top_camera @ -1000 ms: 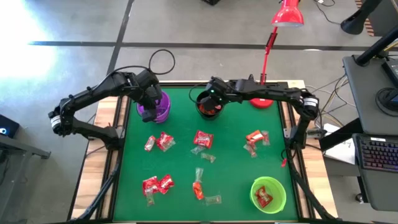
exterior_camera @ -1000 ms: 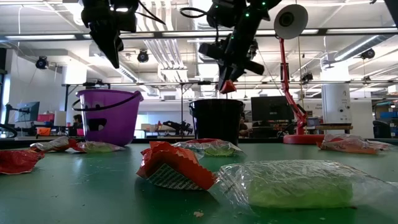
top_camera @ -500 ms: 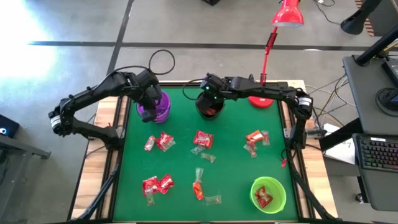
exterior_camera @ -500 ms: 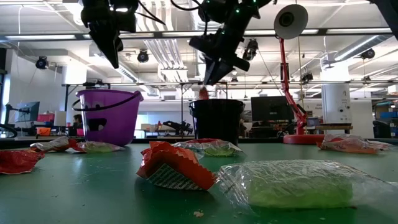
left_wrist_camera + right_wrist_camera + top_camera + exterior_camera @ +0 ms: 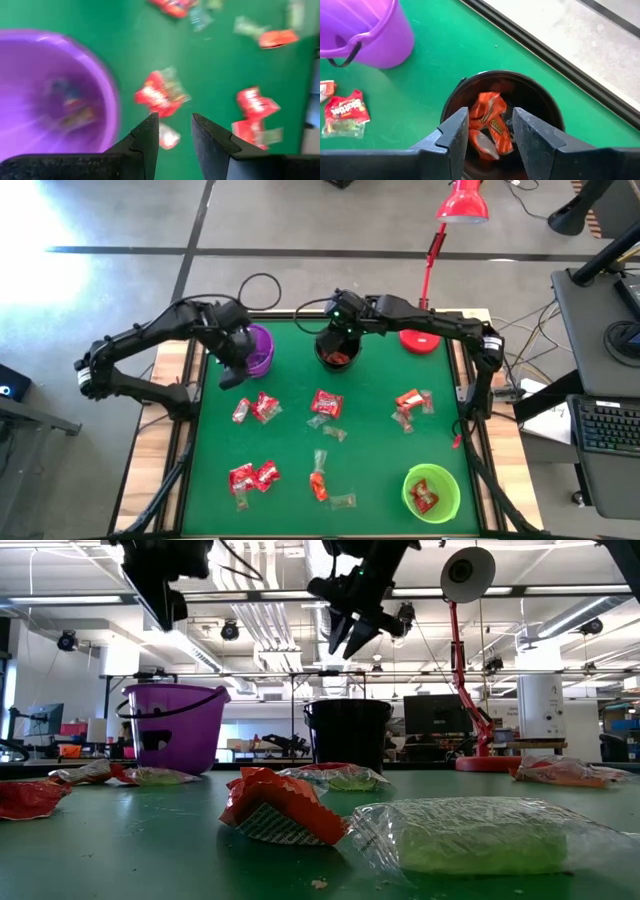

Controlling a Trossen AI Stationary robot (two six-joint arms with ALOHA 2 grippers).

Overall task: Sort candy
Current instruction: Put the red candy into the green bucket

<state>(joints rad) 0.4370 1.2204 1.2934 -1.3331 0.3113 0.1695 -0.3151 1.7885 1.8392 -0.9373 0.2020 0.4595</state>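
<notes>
Dropped orange candy point(image 5: 490, 125) now lies in the black cup point(image 5: 550, 112) beneath the right gripper point(image 5: 490, 131), parted and empty.

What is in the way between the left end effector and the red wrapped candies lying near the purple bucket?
Nothing visible. The left end effector hangs open beside the purple plastic bucket, with only bare green mat between it and the red crinkly wrapped candies.

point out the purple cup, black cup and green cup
purple cup point(image 5: 260, 352): high view, its visible rim beside the left arm.
black cup point(image 5: 348, 735): low view, middle of its dark side wall.
green cup point(image 5: 448, 486): high view, right side of its rim.
</notes>
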